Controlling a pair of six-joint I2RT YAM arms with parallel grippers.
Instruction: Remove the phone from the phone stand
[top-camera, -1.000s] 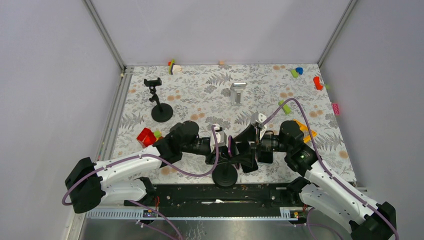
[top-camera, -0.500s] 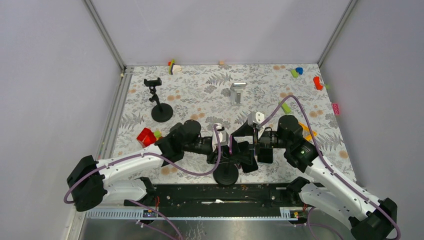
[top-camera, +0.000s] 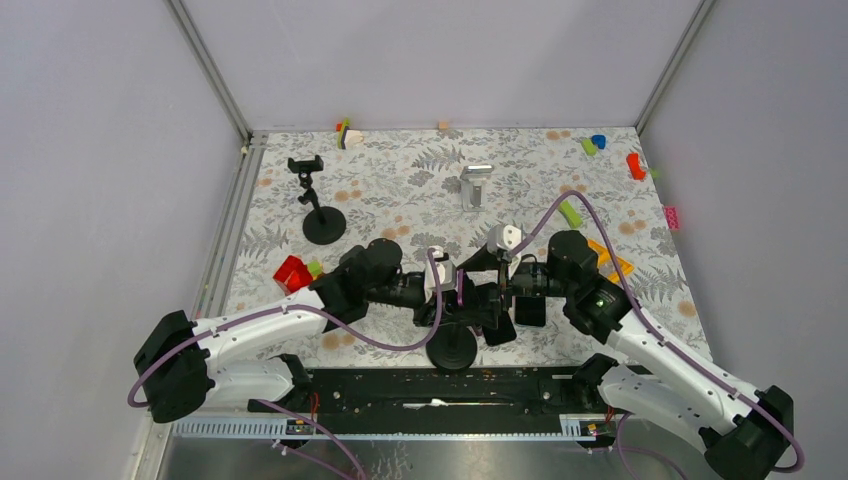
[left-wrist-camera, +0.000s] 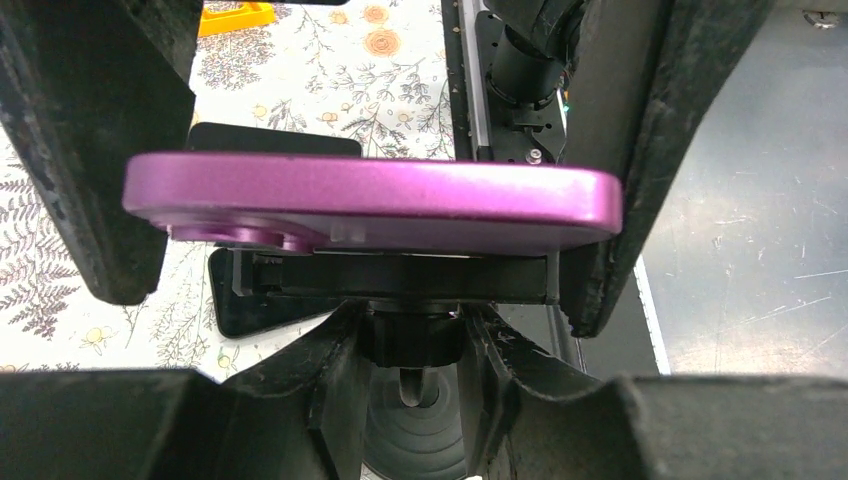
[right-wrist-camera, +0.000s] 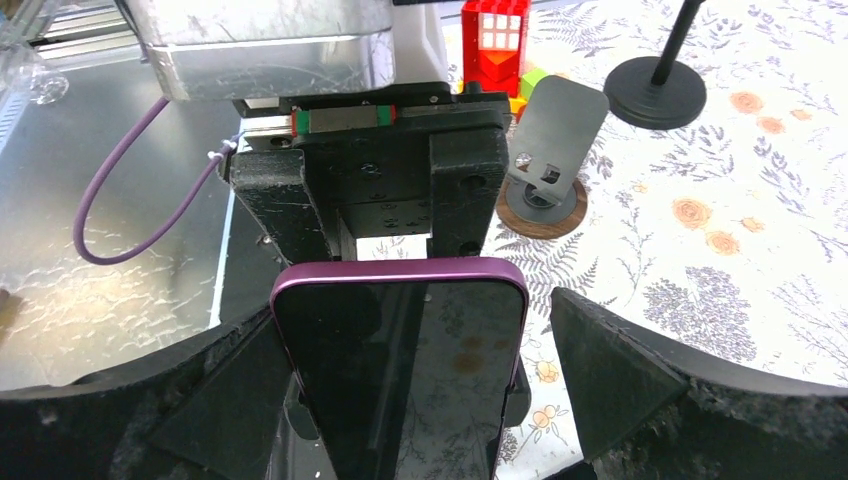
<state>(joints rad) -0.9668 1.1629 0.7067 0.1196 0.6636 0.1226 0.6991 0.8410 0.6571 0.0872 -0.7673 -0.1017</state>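
Table (top-camera: 400, 180) bears stand (top-camera: 449, 352): left gripper (left-wrist-camera: 410, 340) clamps its neck, right gripper (right-wrist-camera: 415, 330) gapes astride phone (left-wrist-camera: 370, 190) — close squarely, lift.

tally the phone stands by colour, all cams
Black: 2, an empty stand and the phone stand holding the purple phone
Silver: 1, the silver stand
Grey: 1, the grey stand on a wooden base
Total: 4
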